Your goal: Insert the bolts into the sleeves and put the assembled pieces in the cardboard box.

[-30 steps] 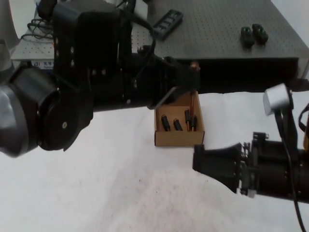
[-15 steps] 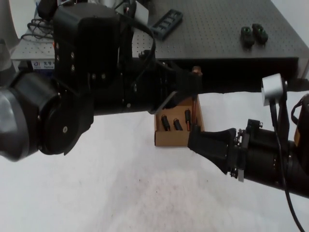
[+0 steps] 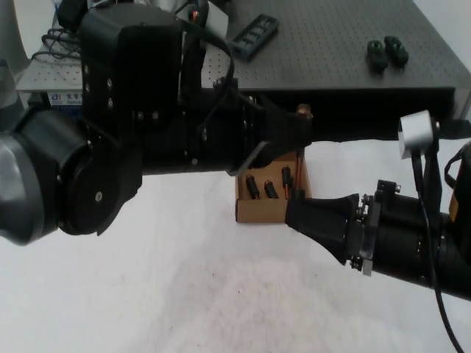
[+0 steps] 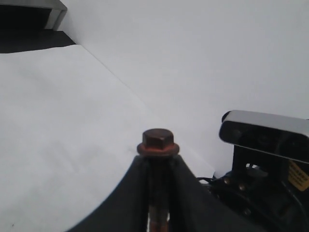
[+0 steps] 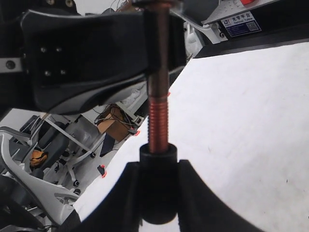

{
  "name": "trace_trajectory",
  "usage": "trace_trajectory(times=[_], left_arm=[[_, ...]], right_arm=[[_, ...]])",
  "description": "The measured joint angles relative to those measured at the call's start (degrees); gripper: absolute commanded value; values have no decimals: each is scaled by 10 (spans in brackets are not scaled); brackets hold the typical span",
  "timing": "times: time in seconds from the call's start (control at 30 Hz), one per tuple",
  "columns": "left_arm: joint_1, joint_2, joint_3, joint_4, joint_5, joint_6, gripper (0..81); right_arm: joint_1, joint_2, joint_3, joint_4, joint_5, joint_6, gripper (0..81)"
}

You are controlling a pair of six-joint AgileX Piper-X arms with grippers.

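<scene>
Our left jaws pinch a rusty bolt (image 4: 158,143) just under its hex head and hold it upright above the cardboard box (image 3: 261,209), over the side of the box nearer the right arm. Our right jaws are pressed around a black sleeve (image 5: 158,186) directly beneath, and the bolt's threaded end meets the top of the sleeve. Inside the box we see several dark pieces (image 3: 270,189). The box stands on the white tabletop (image 3: 184,294).

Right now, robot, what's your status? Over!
Left gripper shut on bolt. Right gripper shut on sleeve. Bolt tip at sleeve mouth. Cardboard box nearby, pieces inside.
</scene>
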Motion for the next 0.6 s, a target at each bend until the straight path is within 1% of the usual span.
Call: trace_trajectory(times=[0.1,0.27,0.3,0.33,0.37,0.43,0.5,0.53,0.57,0.6], left_arm=[[0,0,1,0,7,0,6],[0,0,2,0,27,-1,4],[0,0,2,0,28,-1,28],[0,0,2,0,28,-1,59],[0,0,2,-2,28,-1,114],[0,0,2,-5,31,-1,246],[0,0,2,-8,33,-2,410],[0,0,2,-7,36,-2,470],[0,0,2,-7,36,-2,499],[0,0,2,-5,37,-2,499]], right_arm=[[0,0,0,-15,1,0,29],[0,0,0,-56,28,0,29],[0,0,0,-59,33,0,29],[2,0,0,-62,38,0,29],[2,0,0,-65,44,0,29],[3,0,1,-72,58,-3,29],[3,0,1,-74,64,-6,29],[3,0,1,-76,69,-8,29],[3,0,1,-78,77,-10,29],[3,0,1,-78,83,-13,29]])
